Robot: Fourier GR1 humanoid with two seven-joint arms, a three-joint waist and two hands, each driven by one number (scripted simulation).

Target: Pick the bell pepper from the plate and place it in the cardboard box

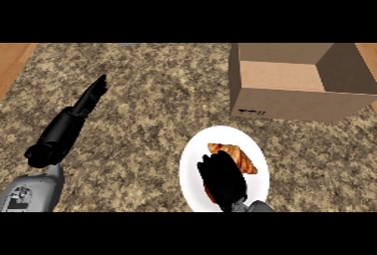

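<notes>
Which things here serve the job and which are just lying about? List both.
Job: bell pepper, plate, cardboard box, right robot hand over the plate.
Not part of it: left robot hand, open at left; granite counter.

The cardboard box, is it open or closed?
Open. The cardboard box has no flaps over its top, and its bare inner walls and floor show.

Only small dark handling marks on the open brown cardboard box [294, 102] front wall's lower left corner, too tiny to read.
</notes>
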